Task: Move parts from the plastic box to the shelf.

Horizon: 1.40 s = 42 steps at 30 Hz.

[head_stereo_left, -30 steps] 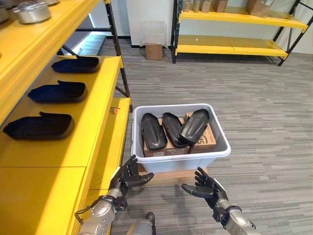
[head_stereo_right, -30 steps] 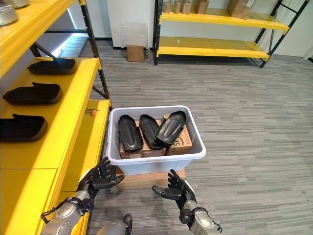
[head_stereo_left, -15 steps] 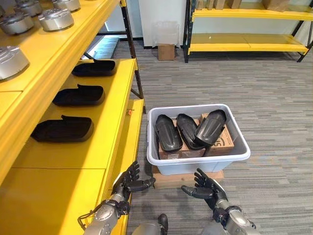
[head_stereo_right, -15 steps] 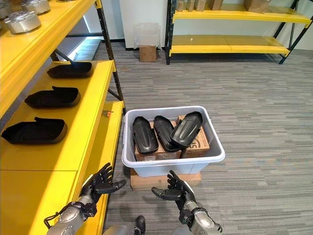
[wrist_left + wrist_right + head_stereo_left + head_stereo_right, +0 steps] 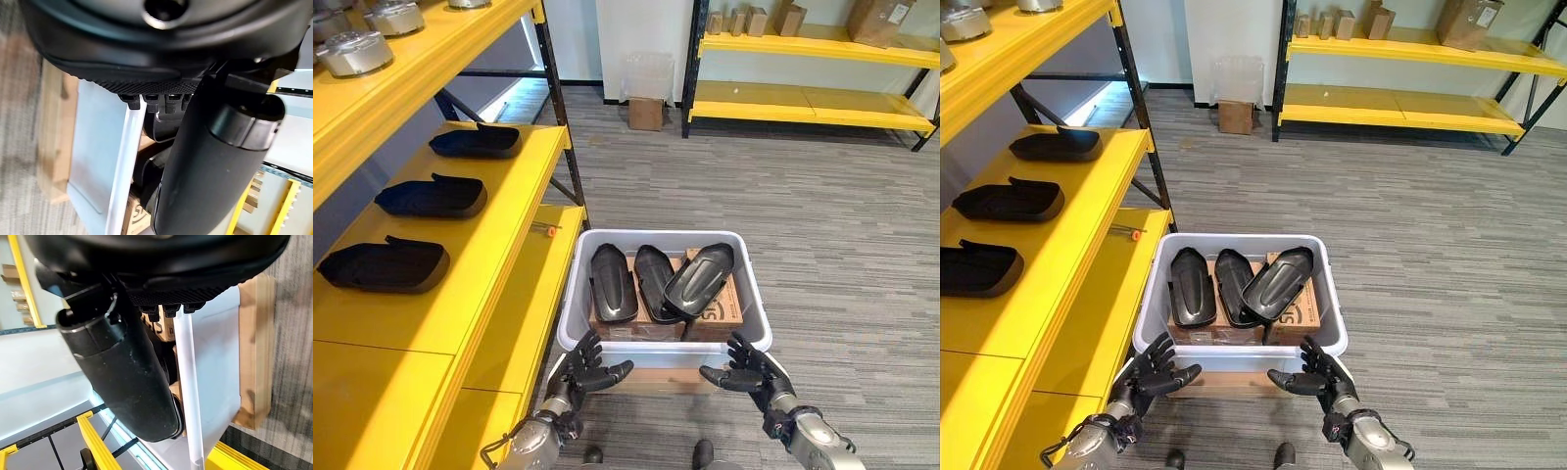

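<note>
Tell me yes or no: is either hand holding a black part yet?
No. The left hand and right hand hang open before the plastic box, with the black parts inside.

Right robot hand [image 5: 127,357] open, thumb extended over plastic box [image 5: 217,357] rim; wooden block [image 5: 257,347] under box.

3 black curved parts [image 5: 656,281] lie side by side on cardboard inside the pale grey plastic box [image 5: 756,305] on the floor beside the yellow shelf [image 5: 494,257], whose middle level carries 3 more dark parts [image 5: 384,265].
</note>
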Available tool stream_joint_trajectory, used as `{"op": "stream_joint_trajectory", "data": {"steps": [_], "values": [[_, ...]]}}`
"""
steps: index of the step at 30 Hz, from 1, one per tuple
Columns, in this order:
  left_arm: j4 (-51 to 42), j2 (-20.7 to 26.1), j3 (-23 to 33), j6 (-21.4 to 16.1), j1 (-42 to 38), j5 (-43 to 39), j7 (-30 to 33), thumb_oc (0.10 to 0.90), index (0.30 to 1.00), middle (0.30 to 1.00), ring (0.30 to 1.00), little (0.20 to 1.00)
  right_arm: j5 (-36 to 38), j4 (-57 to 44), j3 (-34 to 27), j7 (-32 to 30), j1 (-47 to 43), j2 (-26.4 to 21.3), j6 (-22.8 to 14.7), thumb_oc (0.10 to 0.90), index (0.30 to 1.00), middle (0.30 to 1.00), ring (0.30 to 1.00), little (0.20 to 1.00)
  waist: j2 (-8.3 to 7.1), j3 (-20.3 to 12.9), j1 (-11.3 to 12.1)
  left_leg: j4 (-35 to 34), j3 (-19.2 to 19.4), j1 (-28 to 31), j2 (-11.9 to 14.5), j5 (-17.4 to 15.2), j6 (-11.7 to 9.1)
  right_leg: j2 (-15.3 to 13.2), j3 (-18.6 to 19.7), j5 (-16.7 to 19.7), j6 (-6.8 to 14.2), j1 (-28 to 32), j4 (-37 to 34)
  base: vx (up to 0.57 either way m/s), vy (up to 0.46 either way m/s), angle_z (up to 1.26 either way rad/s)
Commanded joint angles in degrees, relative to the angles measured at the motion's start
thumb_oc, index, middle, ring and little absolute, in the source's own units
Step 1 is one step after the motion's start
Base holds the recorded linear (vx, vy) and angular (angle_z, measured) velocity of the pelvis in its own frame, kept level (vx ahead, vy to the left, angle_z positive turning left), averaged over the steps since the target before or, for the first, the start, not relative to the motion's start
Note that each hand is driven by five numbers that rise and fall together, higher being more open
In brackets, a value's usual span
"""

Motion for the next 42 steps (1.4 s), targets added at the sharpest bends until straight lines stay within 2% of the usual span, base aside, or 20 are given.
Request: {"op": "stream_joint_trajectory", "data": {"steps": [1,5,6,7,9,10,11,12,13,14,15,16,17,18,19,22,27,37,42], "values": [[-6.02,3.47,0.77,-4.88,-3.16,-0.39,-1.09,0.9,1.0,1.0,1.0,1.0,0.54,-4.93,-0.2,1.56,-2.88,1.5,-4.98,0.9,1.0,1.0,1.0,1.0,-1.38,-2.12,1.53,4.62,-0.31,4.74,3.12,-3.91,-0.36,-7.18,3.96,1.16,3.45,-4.75,3.86,0.0,0.0,0.0],[-6.58,4.27,1.26,-5.1,-3.46,0.53,-0.93,0.9,1.0,1.0,1.0,1.0,0.27,-5.84,-0.15,1.81,-3.28,1.07,-5.22,0.9,1.0,1.0,1.0,1.0,-1.37,-1.77,1.43,4.1,-0.59,5.45,4.25,-3.83,-0.52,-6.33,4.45,-1.69,2.71,-6.23,8.06,0.01,-0.036,0.0],[-6.63,4.53,1.88,-5.18,-3.34,0.99,-0.84,0.9,1.0,1.0,1.0,1.0,-0.41,-6.31,-0.16,2.0,-3.23,0.52,-5.26,0.9,1.0,1.0,1.0,1.0,-1.52,-1.62,1.6,4.72,-0.68,5.26,4.81,-2.55,-0.9,-5.63,4.35,-2.48,2.13,-6.2,8.06,0.02,-0.109,0.05],[-6.62,4.5,2.28,-5.15,-3.09,1.14,-0.97,0.9,1.0,1.0,1.0,1.0,-0.93,-6.52,-0.18,2.08,-2.96,0.16,-5.25,0.9,1.0,1.0,1.0,1.0,-1.58,-1.61,1.71,5.71,-0.9,4.72,5.28,-0.53,-1.33,-4.82,4.18,-3.08,1.47,-5.9,7.61,0.02,-0.144,0.05],[-6.51,4.16,3.66,-5.04,-2.02,0.82,-0.74,0.9,1.0,1.0,1.0,1.0,-2.87,-6.51,-0.73,1.73,-2.06,-0.49,-5.5,0.9,1.0,1.0,1.0,1.0,-2.62,-0.94,3.22,15.47,-2.94,-0.19,5.35,9.05,-1.85,-2.49,4.12,-4.56,-0.81,-3.63,6.3,-0.03,-0.207,0.0],[-6.56,4.24,4.1,-5.11,-2.32,0.76,-0.42,0.9,1.0,1.0,1.0,1.0,-2.66,-6.74,-1.48,1.23,-2.22,-0.74,-5.93,0.9,1.0,1.0,1.0,1.0,-4.24,0.76,4.06,24.89,-5.64,-6.41,2.69,12.23,-1.44,-2.75,4.02,-3.98,-1.96,-2.63,5.25,-0.12,-0.29,0.08],[-6.5,4.27,4.71,-5.18,-2.19,0.68,-0.22,0.9,1.0,1.0,1.0,1.0,-2.26,-7.18,-2.45,0.89,-2.14,-1.07,-6.52,0.9,1.0,1.0,1.0,1.0,-5.2,2.85,5.28,30.09,-6.51,-9.28,0.65,11.47,-0.39,-2.53,3.93,-4.41,-2.82,-1.2,4.68,-0.13,-0.284,0.21],[-6.57,4.39,4.92,-5.05,-1.79,0.97,-0.21,0.9,1.0,1.0,1.0,1.0,-2.38,-7.25,-3.16,0.61,-1.97,-1.28,-6.89,0.9,1.0,1.0,1.0,1.0,-5.62,3.92,5.53,29.64,-5.16,-12.39,0.22,10.02,0.09,-2.45,3.16,-4.94,-2.91,-0.44,4.4,-0.04,-0.177,0.19],[-5.96,4.32,5.75,-5.14,-1.28,0.9,-0.13,0.9,1.0,1.0,1.0,1.0,-2.12,-7.16,-3.9,0.15,-1.98,-1.2,-7.05,0.9,1.0,1.0,1.0,1.0,-5.53,4.04,5.24,25.38,-3.39,-14.25,1.15,9.38,-0.22,-2.56,2.48,-5.11,-2.41,-0.18,4.1,0.01,-0.079,0.07],[-5.95,4.31,5.77,-5.15,-1.25,0.9,-0.14,0.9,1.0,1.0,1.0,1.0,-2.12,-7.17,-3.88,0.15,-1.98,-1.21,-7.05,0.9,1.0,1.0,1.0,1.0,-5.53,4.11,5.36,25.25,-3.23,-13.97,1.25,9.29,-0.25,-2.51,2.61,-5.21,-2.43,-0.09,4.13,0.14,0.088,0.27],[-4.13,4.43,7.32,-5.57,0.18,1.37,0.35,0.9,1.0,1.0,1.0,1.0,-1.16,-7.26,-4.56,0.09,-1.58,-0.87,-7.51,0.9,1.0,1.0,1.0,1.0,-4.44,3.56,5.39,12.97,1.61,-14.51,5.78,10.45,-0.96,-1.73,1.82,-6.08,-1.48,1.37,3.66,0.19,0.163,0.42],[-2.89,4.43,8.12,-5.65,0.4,1.3,0.77,0.9,1.0,1.0,1.0,1.0,-1.21,-7.11,-4.59,-0.31,-1.5,-0.76,-7.61,0.9,1.0,1.0,1.0,1.0,-3.72,3.37,5.55,6.9,3.7,-13.87,7.89,11.77,-1.35,-1.39,2.08,-6.54,-0.99,1.64,3.86,0.24,0.222,0.52],[-2.1,4.3,8.5,-5.86,0.52,0.89,1.09,0.9,1.0,1.0,1.0,1.0,-1.35,-7.02,-4.4,-0.24,-1.38,-0.68,-7.65,0.9,1.0,1.0,1.0,1.0,-3.0,3.23,5.75,3.33,4.4,-12.41,8.91,12.24,-1.08,-1.11,2.63,-7.23,-0.6,1.44,5.18,0.11,0.125,0.26],[-2.06,4.28,8.48,-5.89,0.5,0.89,1.08,0.9,1.0,1.0,1.0,1.0,-1.35,-7.03,-4.41,-0.25,-1.37,-0.69,-7.65,0.9,1.0,1.0,1.0,1.0,-3.07,3.43,6.09,2.81,4.88,-11.75,8.97,12.43,-1.1,-1.15,2.99,-7.33,-0.62,1.48,5.36,0.12,0.182,-0.07],[-2.08,3.76,10.07,-6.58,0.65,0.3,1.49,0.9,1.0,1.0,1.0,1.0,-1.17,-6.25,-4.24,0.4,-1.35,0.76,-7.39,0.9,1.0,1.0,1.0,1.0,-2.21,3.1,5.91,4.89,3.03,-9.56,7.79,8.71,-0.62,-1.83,3.83,-7.95,0.43,1.57,7.71,0.08,0.176,-0.36],[-1.6,3.51,8.7,-6.67,-2.67,-1.59,1.27,0.9,1.0,1.0,1.0,1.0,-0.65,-5.71,-3.79,0.51,-1.38,2.44,-6.65,0.9,1.0,1.0,1.0,1.0,-2.36,2.36,5.17,7.31,4.46,-10.14,6.03,6.04,-1.09,-4.13,3.59,-6.85,1.23,2.5,6.85,0.07,0.171,-0.6],[-3.51,4.16,5.54,-6.24,-3.44,-1.59,0.16,0.9,1.0,1.0,1.0,1.0,0.13,-5.6,-2.15,1.41,-1.49,3.3,-5.73,0.9,1.0,1.0,1.0,1.0,-2.99,0.35,5.16,9.26,6.07,-9.57,3.9,2.45,-0.56,-6.71,4.71,-5.22,2.58,3.73,3.31,0.08,0.128,-0.13],[-4.02,3.94,5.65,-5.68,-2.92,-1.88,0.36,0.9,1.0,1.0,1.0,1.0,-1.06,-6.03,-2.38,1.17,-1.64,2.65,-5.8,0.9,1.0,1.0,1.0,1.0,-3.6,0.44,4.99,11.08,6.23,-8.89,4.18,0.87,-0.52,-6.65,5.33,-5.71,2.94,3.22,4.39,0.03,0.02,-0.07],[-4.17,3.64,5.82,-5.78,-3.22,-1.91,0.51,0.9,1.0,1.0,1.0,1.0,-1.27,-6.39,-2.62,1.0,-2.39,2.43,-6.09,0.9,1.0,1.0,1.0,1.0,-3.55,0.7,4.96,10.97,6.25,-8.56,4.59,1.11,-0.73,-6.35,5.36,-6.03,2.94,3.04,5.01,0.02,-0.014,-0.02]]}}
